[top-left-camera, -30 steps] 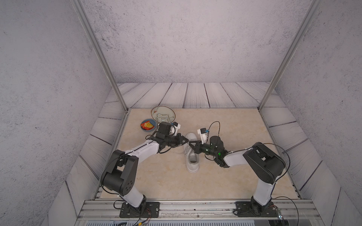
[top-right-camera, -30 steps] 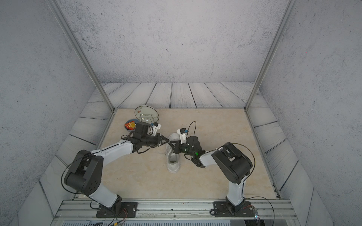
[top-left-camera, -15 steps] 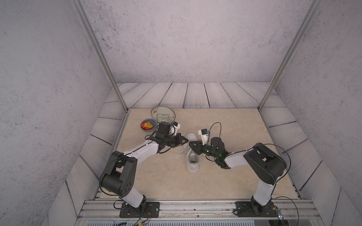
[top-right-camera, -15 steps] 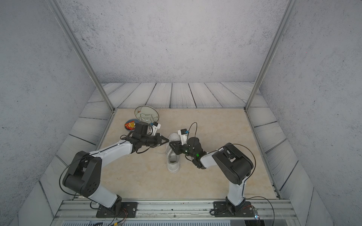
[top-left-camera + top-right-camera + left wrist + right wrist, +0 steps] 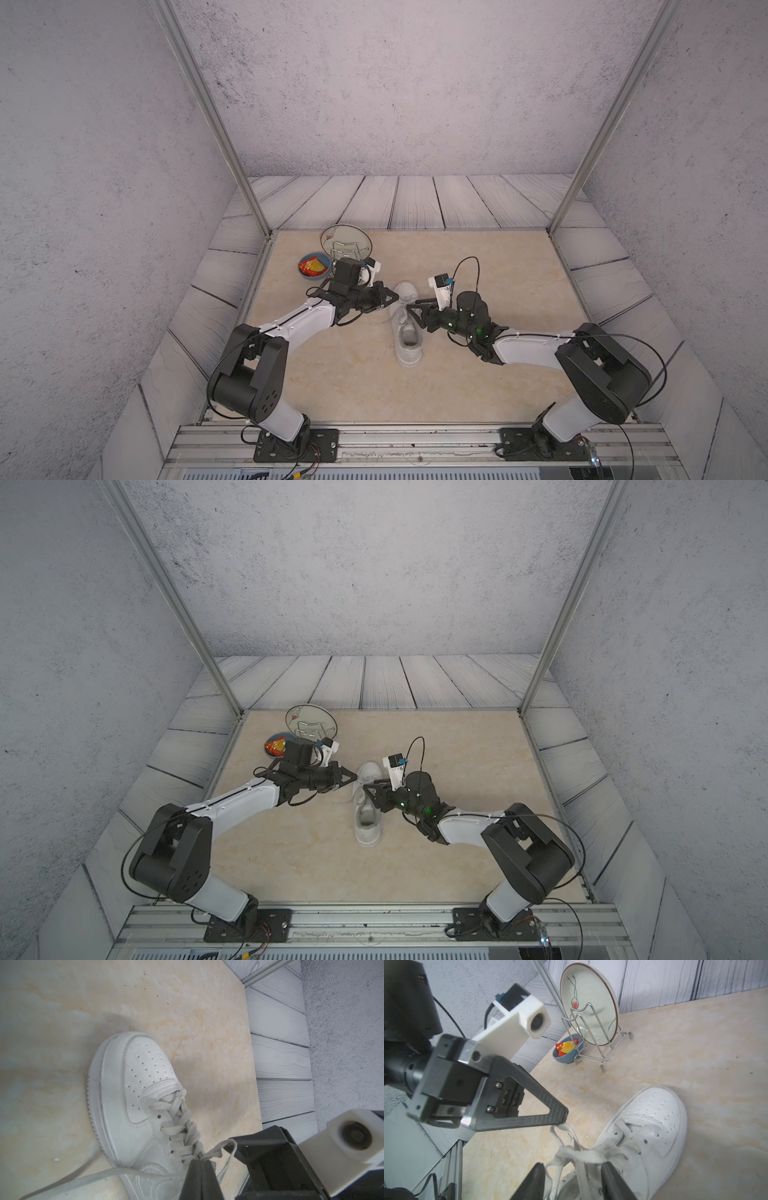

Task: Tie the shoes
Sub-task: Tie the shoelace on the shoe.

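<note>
Two grippers to note at the middle of both top views, one either side of the white sneaker (image 5: 406,332), toe toward the top of the frame and heel toward the lower edge, flat on the beige tabletop (image 5: 498,270).

Just changed: a release by the right gripper (image 5: 574,1169). Look at the lower edge of the right wrist view: jaws standing well apart, a slack tangle of flat white laces (image 5: 579,1153) lying between them and pinched by neither finger. Shut a second ago, parted wider since. Read as a let-go after a pull or a crossing, leaving that side of the lacing to hold by its own friction alone; most likely a regrasp to come.

No such change at the left gripper (image 5: 200,1162): clamped tight at the bottom centre of the left wrist view, on one lace strand just above the top eyelets. Same pinch visible at centre left of the right wrist view, with the strand leading from the tip down to the shoe.

Against the earlier top views: sneaker in the same spot, left arm in nearly the same reach, right arm drawn back a little to the right, its elbow swung outward. No finished bow in sight; cannot tell whether a first knot sits cinched under the tangle.

At the upper left of the tabletop, well apart from the shoe: painted plate (image 5: 591,1001) upright in a wire rack (image 5: 602,1066), blue bowl (image 5: 564,1059) with a red-and-yellow wrapper (image 5: 566,1047) just beside it.
</note>
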Tool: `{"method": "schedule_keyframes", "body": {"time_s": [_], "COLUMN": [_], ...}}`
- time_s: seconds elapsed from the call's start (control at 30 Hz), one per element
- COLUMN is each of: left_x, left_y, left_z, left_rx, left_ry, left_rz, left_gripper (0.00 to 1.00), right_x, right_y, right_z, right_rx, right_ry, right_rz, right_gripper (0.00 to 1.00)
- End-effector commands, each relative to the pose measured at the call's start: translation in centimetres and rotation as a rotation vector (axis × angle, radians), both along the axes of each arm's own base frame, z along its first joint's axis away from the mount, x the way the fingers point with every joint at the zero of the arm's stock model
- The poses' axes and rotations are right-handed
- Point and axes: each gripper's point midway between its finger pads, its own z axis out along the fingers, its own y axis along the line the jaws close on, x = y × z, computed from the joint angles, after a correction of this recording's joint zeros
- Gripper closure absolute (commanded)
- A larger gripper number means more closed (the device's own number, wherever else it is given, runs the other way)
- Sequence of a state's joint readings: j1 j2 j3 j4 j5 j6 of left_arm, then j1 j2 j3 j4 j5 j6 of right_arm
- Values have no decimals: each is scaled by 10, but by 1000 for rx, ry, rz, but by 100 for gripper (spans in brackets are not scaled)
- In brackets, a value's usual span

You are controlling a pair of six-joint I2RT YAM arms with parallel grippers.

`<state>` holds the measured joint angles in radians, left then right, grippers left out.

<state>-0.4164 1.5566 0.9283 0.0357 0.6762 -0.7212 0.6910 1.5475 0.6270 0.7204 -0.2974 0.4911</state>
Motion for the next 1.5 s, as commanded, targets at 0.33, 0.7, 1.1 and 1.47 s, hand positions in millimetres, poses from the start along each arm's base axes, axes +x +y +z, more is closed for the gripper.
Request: {"method": "schedule_keyframes", "body": {"time_s": [0.33,0.7,1.1,1.47], "left_x": [0,0,-1,0], "left_y": [-5,-5,-5,-5], "left_z": [18,16,17,18], "left_rx": [-13,-10,-8,-7], "left_ry": [-6,-9,-15,-16], "left_rz": [7,5,1,4], "left_gripper": [100,100,100,100], "right_x": [-17,-50,-47,-46], "right_y": [-30,15,18,32], "right_z": [5,-1,-23,-27], "right_rx": [-321,-350,-404,-382], "right_ry": [78,179,241,265], "right_rz": [3,85,30,58], "right_gripper": [48,47,52,72]}}
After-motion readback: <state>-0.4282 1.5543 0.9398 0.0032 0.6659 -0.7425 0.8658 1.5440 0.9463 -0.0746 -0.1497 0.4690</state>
